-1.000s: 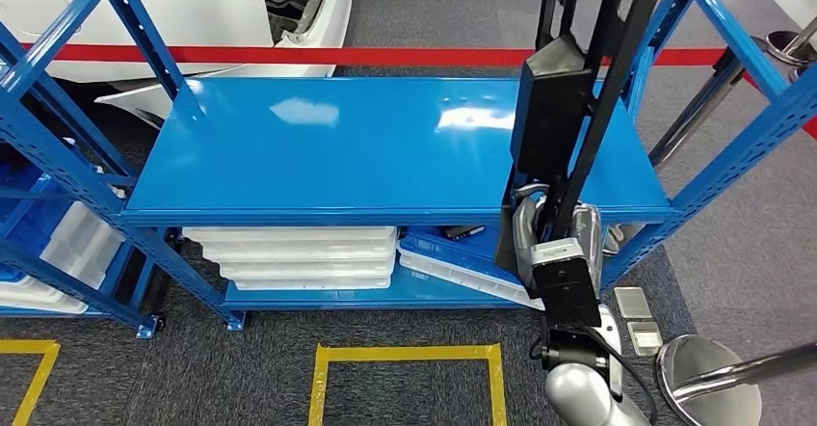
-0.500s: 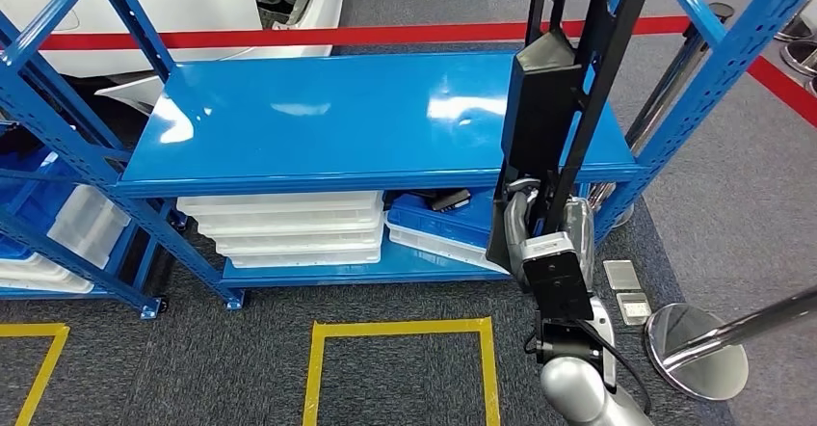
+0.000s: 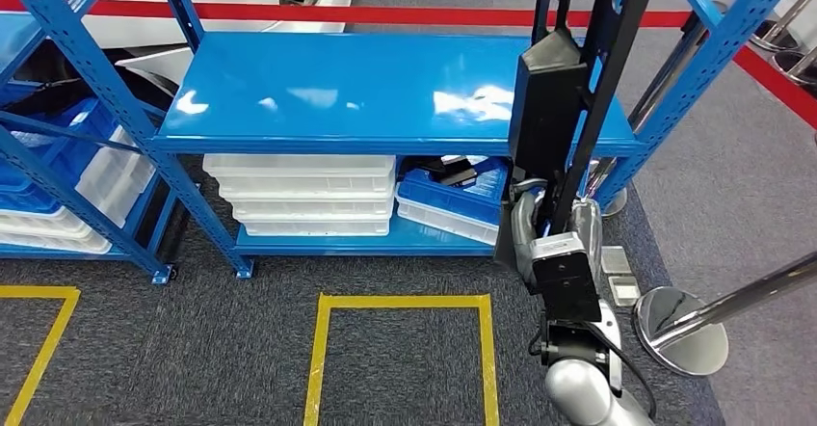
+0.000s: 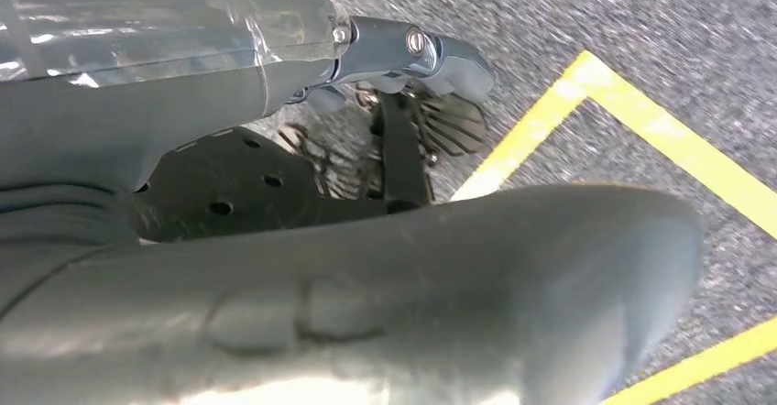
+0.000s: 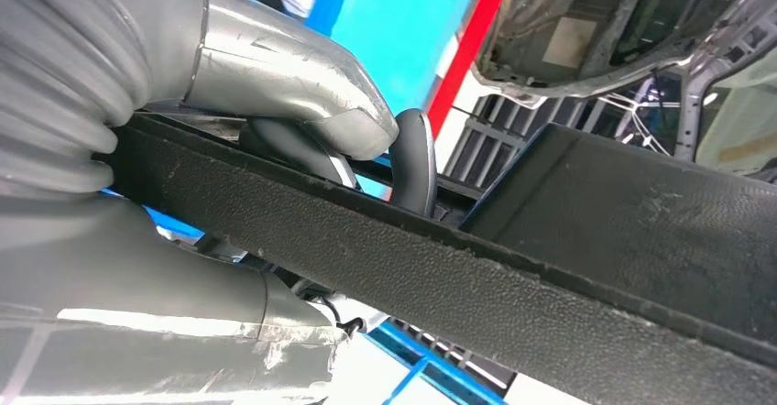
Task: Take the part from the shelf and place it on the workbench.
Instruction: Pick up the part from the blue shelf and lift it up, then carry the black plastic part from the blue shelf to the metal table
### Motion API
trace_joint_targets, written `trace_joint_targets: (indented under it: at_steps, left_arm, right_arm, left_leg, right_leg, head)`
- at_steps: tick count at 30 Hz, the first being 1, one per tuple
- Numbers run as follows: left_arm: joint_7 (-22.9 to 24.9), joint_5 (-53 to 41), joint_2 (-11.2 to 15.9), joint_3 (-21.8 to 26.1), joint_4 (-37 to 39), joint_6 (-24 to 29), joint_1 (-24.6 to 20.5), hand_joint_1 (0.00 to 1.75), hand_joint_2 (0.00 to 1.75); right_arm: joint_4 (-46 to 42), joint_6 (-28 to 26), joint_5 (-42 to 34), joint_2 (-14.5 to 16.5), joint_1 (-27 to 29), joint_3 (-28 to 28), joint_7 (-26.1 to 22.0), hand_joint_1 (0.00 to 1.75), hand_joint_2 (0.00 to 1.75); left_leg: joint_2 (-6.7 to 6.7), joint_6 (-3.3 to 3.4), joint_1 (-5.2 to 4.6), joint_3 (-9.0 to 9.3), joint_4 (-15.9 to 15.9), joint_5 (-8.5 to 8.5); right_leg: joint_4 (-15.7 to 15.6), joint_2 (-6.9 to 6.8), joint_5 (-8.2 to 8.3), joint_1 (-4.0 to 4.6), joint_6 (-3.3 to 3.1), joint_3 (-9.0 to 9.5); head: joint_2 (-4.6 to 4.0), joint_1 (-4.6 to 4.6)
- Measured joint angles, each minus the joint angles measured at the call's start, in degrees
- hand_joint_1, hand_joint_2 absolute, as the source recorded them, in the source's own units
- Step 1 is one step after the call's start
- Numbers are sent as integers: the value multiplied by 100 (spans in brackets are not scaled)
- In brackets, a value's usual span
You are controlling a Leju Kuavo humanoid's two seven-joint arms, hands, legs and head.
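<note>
My right hand (image 3: 552,230) grips a long black part (image 3: 551,108) and holds it upright in front of the blue shelf (image 3: 385,89). The part reaches up past the top of the head view. Close up, the right hand (image 5: 275,84) wraps its thumb and fingers around the part's rough black bar (image 5: 476,277). My left hand (image 4: 412,52) hangs over the grey carpet with its fingers apart from the thick thumb (image 4: 513,277) and nothing between them.
White trays (image 3: 308,195) and a tilted blue tray (image 3: 453,199) lie under the shelf's blue board. A yellow taped square (image 3: 400,301) marks the carpet in front. A stanchion base (image 3: 679,334) and small metal plates (image 3: 617,277) lie at right. A red line (image 3: 385,13) runs behind.
The whole picture has shifted, so the camera has moved: the shelf now sits higher and further right. The part stays upright in my right hand.
</note>
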Motion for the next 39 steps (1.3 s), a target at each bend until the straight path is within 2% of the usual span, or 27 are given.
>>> trace_joint_targets:
  at_steps: [2, 3, 4, 5, 7, 8, 11, 12, 13, 14, 15, 16, 18, 19, 21, 23, 25, 27, 28, 30, 31, 32, 34, 35, 37, 38, 39]
  left_arm:
    - [-7, 0, -7, 1, -2, 0, -2, 0, 0]
    - [-13, 0, -10, 1, -3, 0, -3, 0, 0]
    - [-19, 0, -14, 1, -4, 0, -5, 0, 0]
    - [-24, 0, -14, 1, -4, 0, -4, 0, 0]
    - [-37, 1, -11, 0, -1, 0, 4, 0, 0]
    - [-44, 1, -10, 0, 1, 0, 12, 0, 0]
    - [-58, 1, -8, 0, 2, 0, 23, 0, 0]
    - [-60, 1, -7, 0, 2, 0, 22, 0, 0]
    - [-61, 1, -7, 0, 2, 0, 21, 0, 0]
    - [-61, 1, -7, 0, 2, 0, 21, 0, 0]
    - [-61, 0, -7, 0, 2, -1, 20, 0, 0]
    - [-61, 0, -7, 0, 2, -2, 16, 0, 0]
    - [-61, 0, -7, 0, 2, -8, -1, 0, 0]
    - [-61, 0, -7, -1, 2, -14, -9, 0, 0]
    - [-61, 0, -7, -3, 2, -30, -6, 0, 0]
    - [-61, -1, -8, -5, 2, -49, 5, 0, 0]
    - [-61, -2, -7, -7, 2, -65, 6, 0, 0]
    - [-61, -2, -7, -8, 2, -75, 7, 0, 0]
    - [-61, -2, -7, -8, 2, -80, 7, 0, 0]
    - [-61, -2, -7, -9, 2, -86, 9, 0, 0]
    - [-61, -2, -7, -9, 2, -87, 8, 0, 0]
    - [-61, -2, -7, -9, 2, -89, 7, 0, 0]
    - [-62, -2, -7, -9, 2, -91, 6, 0, 0]
    - [-63, -2, -7, -9, 2, -91, 7, 0, 0]
    - [-64, -2, -7, -10, 4, -92, 17, 0, 0]
    - [-65, -2, -7, -13, 6, -92, 20, 0, 0]
    - [-65, -2, -7, -16, 8, -92, 23, 0, 0]
  right_arm:
    - [-2, 1, -3, -5, -26, 3, 4, 175, 175]
    - [-3, 1, -4, -8, -50, 7, 8, 175, 175]
    - [-3, 1, -4, -10, -72, 13, 14, 175, 175]
    - [-3, 1, -4, -13, -86, 20, 24, 175, 175]
    - [-2, 1, -10, -19, -81, 34, 42, 175, 175]
    - [-2, 1, -15, -21, -73, 41, 49, 175, 175]
    - [-2, 1, -26, -23, -60, 52, 51, 175, 175]
    - [-2, 1, -27, -23, -57, 54, 50, 175, 175]
    - [-2, 1, -28, -23, -54, 56, 46, 175, 175]
    - [-2, 1, -28, -23, -49, 59, 41, 175, 175]
    - [-2, 1, -26, -23, -44, 61, 36, 175, 175]
    - [-3, 1, -20, -23, -37, 62, 30, 175, 175]
    - [-18, 0, -3, -27, -18, 63, 27, 175, 175]
    - [-30, -1, 5, -31, -5, 64, 28, 175, 175]
    - [-56, -1, 17, -42, 31, 67, 35, 175, 175]
    - [-71, -2, 25, -52, 88, 69, 50, 175, 175]
    - [-86, -3, 28, -67, 137, 68, 64, 175, 175]
    - [-98, -3, 29, -79, 168, 68, 69, 175, 175]
    - [-98, -3, 30, -85, 187, 69, 68, 175, 175]
    - [-102, -3, 32, -93, 220, 68, 66, 175, 175]
    - [-110, -3, 33, -95, 228, 68, 65, 175, 175]
    - [-123, -3, 35, -96, 232, 67, 63, 175, 175]
    - [-162, -3, 38, -99, 237, 67, 60, 175, 175]
    - [-179, -3, 38, -101, 242, 67, 57, 175, 175]
    - [-197, -3, 39, -103, 255, 67, 53, 175, 175]
    - [-204, -3, 39, -103, 260, 67, 52, 175, 175]
    - [-210, -3, 39, -103, 265, 67, 52, 175, 175]
  left_leg:
    - [-4, -20, -24, -123, 24, 129]
    - [-6, -41, -36, -161, 32, 193]
    - [-5, -66, -36, -178, 26, 260]
    - [-4, -97, -35, -188, 9, 334]
    - [-16, -177, -17, -231, 17, 353]
    - [-30, -225, -9, -283, 128, 186]
    - [-53, -357, 49, -506, 1064, -724]
    - [-53, -385, 70, -544, 1427, -874]
    - [-52, -406, 87, -530, 1693, -865]
    - [-52, -417, 101, -438, 1788, -728]
    - [-53, -422, 113, -247, 1691, -560]
    - [-56, -419, 121, 42, 1408, -464]
    - [-66, -377, 112, 679, 550, -604]
    - [-73, -343, 99, 873, 242, -724]
    - [-72, -248, 78, 938, 22, -783]
    - [-43, -145, 85, 827, -2, -667]
    - [-11, -66, 92, 667, -15, -537]
    - [3, -39, 81, 485, -2, -410]
    - [9, -42, 77, 385, 12, -341]
    - [14, -64, 79, 187, 54, -218]
    - [15, -82, 81, 108, 84, -164]
    - [12, -106, 75, 44, 120, -118]
    - [5, -164, 62, -22, 167, -15]
    - [3, -195, 60, -36, 167, 41]
    - [-9, -267, 61, -60, 158, 106]
    - [-18, -305, 65, -99, 222, 9]
    - [-28, -340, 68, -161, 387, -202]
  right_leg:
    - [-857, -1, 157, 57, -100, 672]
    - [-1322, -5, 98, 82, -139, 980]
    - [-1643, -4, 28, 107, -172, 1173]
    - [-1826, -3, 4, 123, -194, 1255]
    - [-1890, -16, 113, 99, -255, 1180]
    - [-1892, -30, 191, 81, -298, 1108]
    - [-1825, -50, 406, 61, -362, 794]
    - [-1778, -49, 471, 59, -352, 666]
    - [-1721, -50, 531, 55, -338, 525]
    - [-1653, -50, 582, 49, -320, 381]
    - [-1576, -50, 628, 42, -296, 233]
    - [-1497, -50, 665, 36, -269, 107]
    - [-1357, -51, 719, 40, -211, -70]
    - [-1320, -53, 754, 42, -181, -111]
    - [-1305, -53, 838, 35, -108, -151]
    - [-1208, -33, 705, 15, -37, -214]
    - [-760, -12, 182, -4, 13, -346]
    - [-102, -6, -281, -10, 42, -453]
    - [135, -6, -306, -11, 52, -437]
    - [117, -4, 3, -13, 55, -182]
    - [-185, -4, 170, -16, 48, 88]
    - [-625, -2, 224, -10, 38, 404]
    - [-1436, 9, 99, 10, -17, 924]
    - [-1637, 14, 33, 27, -50, 1027]
    - [-1691, 2, 96, 21, -140, 982]
    - [-1694, -9, 158, 10, -190, 922]
    - [-1696, -22, 228, -3, -237, 847]
  head:
    - [0, 12]
    - [0, 12]
    - [0, 3]
    - [0, 2]
    - [0, -12]
    - [0, -23]
    - [0, -101]
    - [0, -116]
    - [0, -127]
    - [0, -133]
    - [0, -137]
    - [0, -140]
    - [0, -141]
    - [0, -140]
    - [0, -135]
    - [0, -132]
    - [0, -96]
    - [0, -57]
    - [0, -52]
    - [0, -40]
    - [0, -33]
    - [0, -16]
    - [0, 2]
    - [0, 5]
    - [0, -16]
    - [0, -30]
    - [0, -55]
